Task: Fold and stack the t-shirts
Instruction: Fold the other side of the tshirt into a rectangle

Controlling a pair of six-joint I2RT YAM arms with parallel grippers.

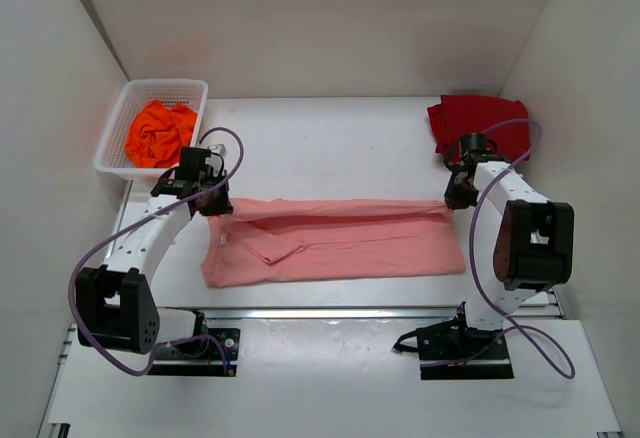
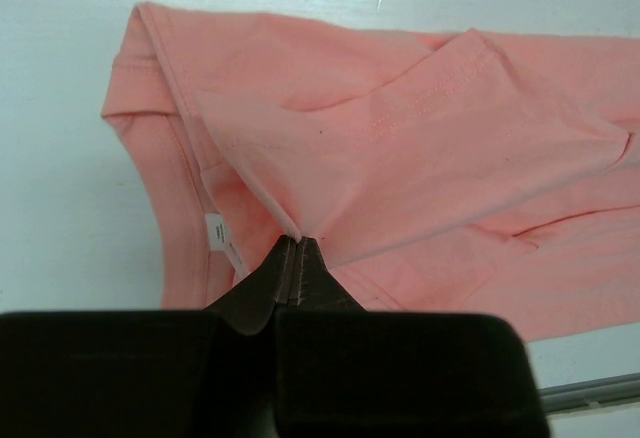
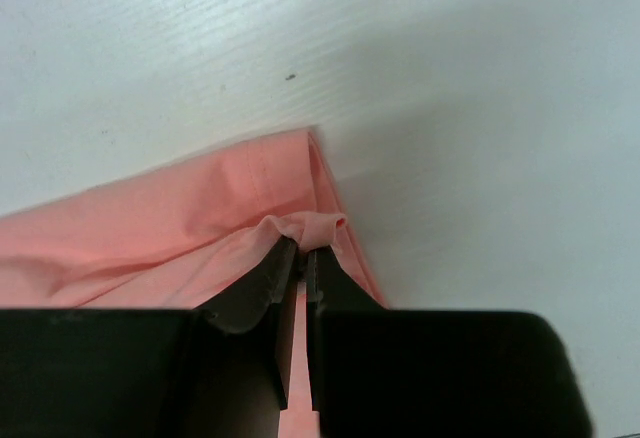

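Note:
The salmon-pink t-shirt lies stretched left to right across the middle of the table, partly folded lengthwise. My left gripper is shut on its upper left edge; in the left wrist view the tips pinch a raised fold of the cloth. My right gripper is shut on the shirt's upper right corner, a bunched bit of cloth between the tips. The dark red t-shirt lies folded at the back right. The bright orange t-shirt sits bundled in the basket.
A white plastic lattice basket stands at the back left. White walls enclose the table on the left, back and right. Purple cables loop off both arms. A metal rail runs along the near edge.

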